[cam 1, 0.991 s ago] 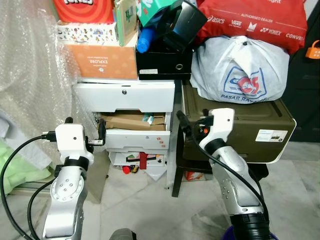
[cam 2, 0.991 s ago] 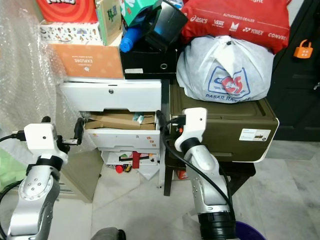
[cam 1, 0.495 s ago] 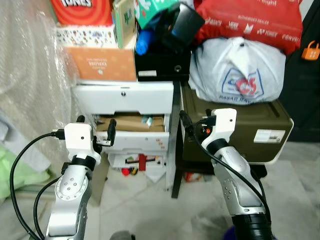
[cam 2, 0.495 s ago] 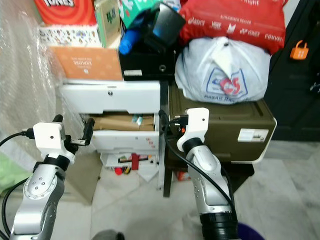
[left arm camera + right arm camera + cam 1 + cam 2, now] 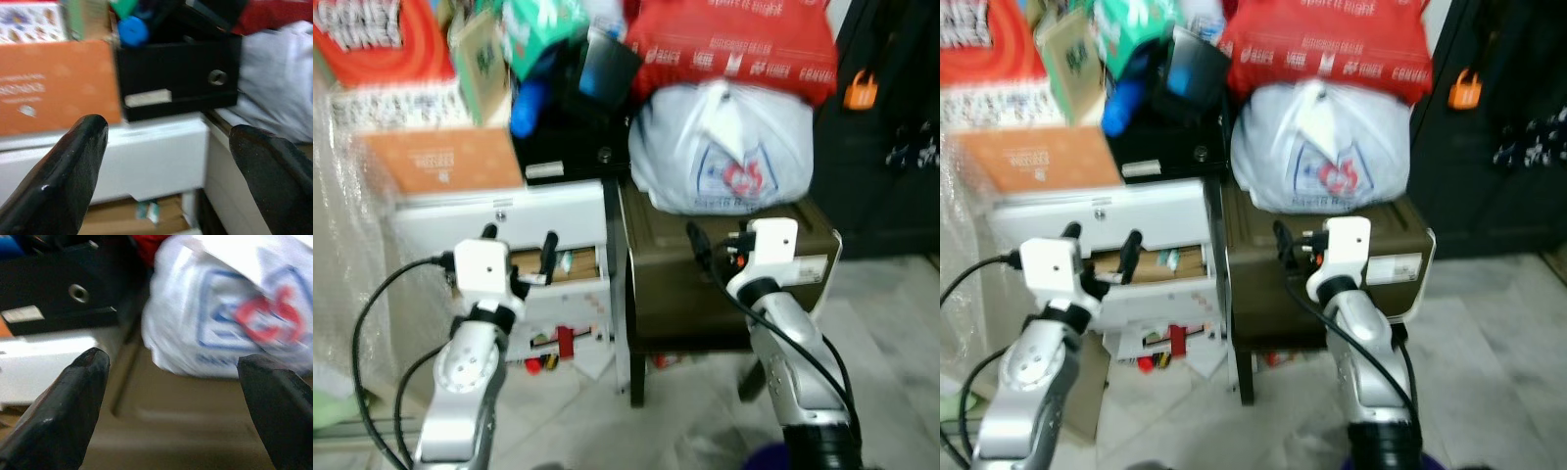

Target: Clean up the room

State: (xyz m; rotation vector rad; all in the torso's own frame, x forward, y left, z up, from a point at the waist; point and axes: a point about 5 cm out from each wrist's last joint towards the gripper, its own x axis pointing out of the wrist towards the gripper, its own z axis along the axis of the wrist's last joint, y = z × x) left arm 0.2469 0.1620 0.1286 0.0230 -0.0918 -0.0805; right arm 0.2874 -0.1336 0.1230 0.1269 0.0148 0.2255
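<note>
Left gripper: my left gripper (image 5: 161, 161) is raised before the white drawer unit (image 5: 499, 211), its two black fingers (image 5: 63, 166) spread wide with nothing between them.
Clutter on the left: an orange box (image 5: 445, 162) sits on the drawer unit's top; a black box (image 5: 178, 81) stands just beside it, with a blue bottle cap (image 5: 132, 30) on top at its front edge.
Open drawer: the middle drawer (image 5: 570, 264) stands partly pulled out, brown cardboard showing inside; loose papers and a red item (image 5: 566, 341) lie on the floor below.
Centre: a dark olive cabinet (image 5: 705, 284) stands touching the drawer unit's side.
On the cabinet: a knotted white plastic bag (image 5: 724, 147), with a red shopping bag (image 5: 729, 49) piled on top.
Right gripper: my right gripper (image 5: 171, 396) is released and empty, held up facing the white bag.
Step in hand: I judge I am approaching and surveying; nothing is picked up yet, and the head views are blurred.
Next move: probably settling, then choosing one loose item, perhaps the floor litter, which needs bending low.
</note>
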